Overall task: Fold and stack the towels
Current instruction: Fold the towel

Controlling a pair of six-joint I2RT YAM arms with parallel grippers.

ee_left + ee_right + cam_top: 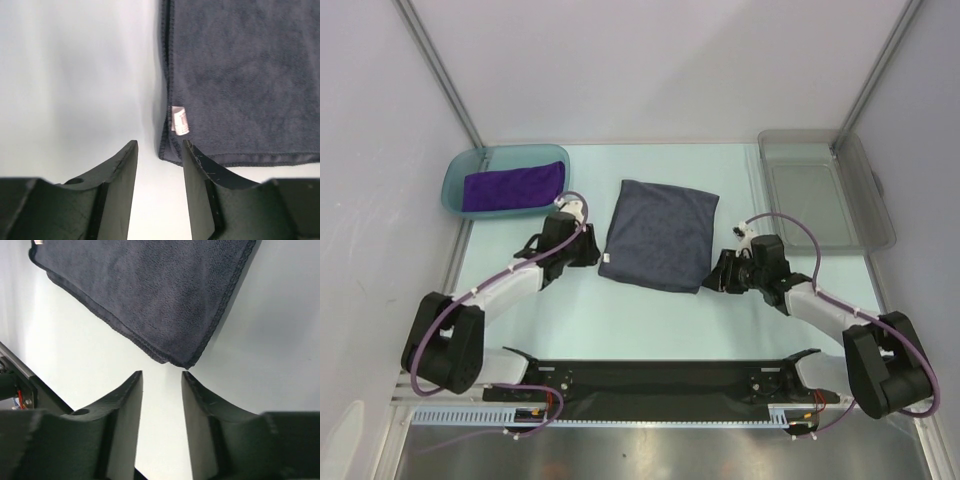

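A grey-blue towel (660, 234) lies folded flat in the middle of the table. A deep purple towel (513, 186) lies folded in the teal tray (460, 172) at the back left. My left gripper (590, 247) is open and empty, just left of the grey-blue towel's near-left corner (172, 150), which bears a small white label (179, 120). My right gripper (717, 272) is open and empty, just short of the towel's near-right corner (187, 360). The other towels are out of view.
A clear grey bin (820, 190) stands at the back right. White walls close in the left and right sides. A black rail (660, 380) runs along the table's near edge between the arm bases.
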